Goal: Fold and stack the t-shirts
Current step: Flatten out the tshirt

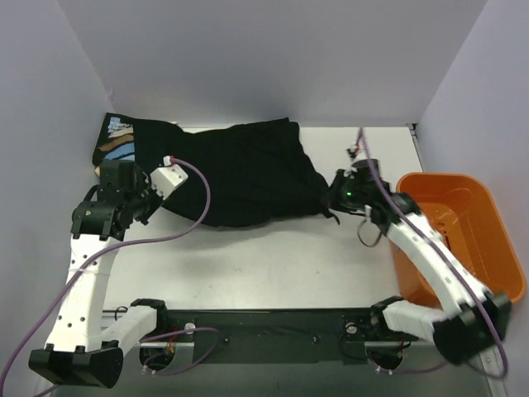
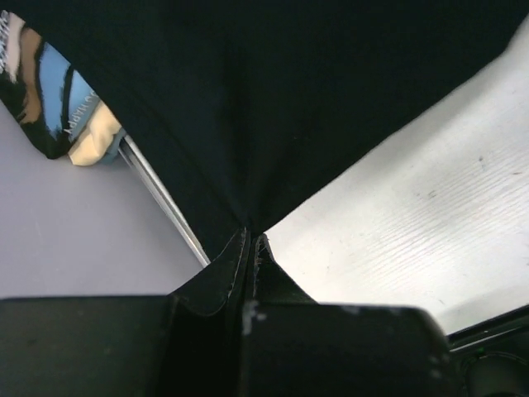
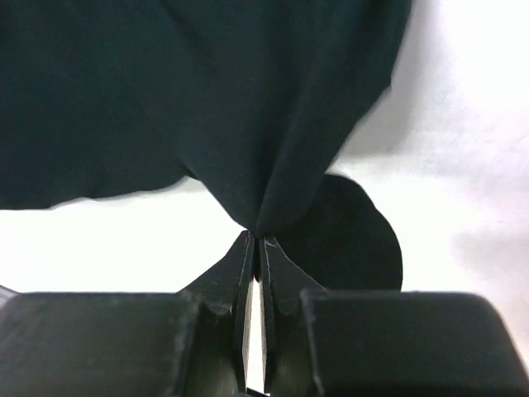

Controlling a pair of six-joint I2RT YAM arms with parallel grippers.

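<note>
From above, over the far side of the white table [image 1: 273,265], a plain black t-shirt [image 1: 248,169] is held up, stretched between the two claws. The left claw [image 1: 147,197] meets its left edge and the right claw [image 1: 332,195] meets its right corner. From this height the fingers merge with the dark cloth, so the grip cannot be made out. A printed t-shirt [image 1: 118,141], black with blue and tan strokes, peeks out in the far left corner, mostly covered by the black one. An orange basket [image 1: 496,248] stands at the right edge, partly hidden by the right arm.

Through the left wrist camera, the left claw [image 2: 252,241] is pressed together on a gathered fold of the plain black t-shirt [image 2: 273,99], which fans upward and fills the top of the view. A bit of the printed t-shirt [image 2: 58,116] shows at upper left, cut off by the frame. Its small lettering is too blurred to read.

Through the right wrist camera, the right claw [image 3: 256,241] pinches a bunched point of the plain black t-shirt [image 3: 207,99]. A dark rounded patch just right of the tips may be cloth or shadow; I cannot tell which.
</note>
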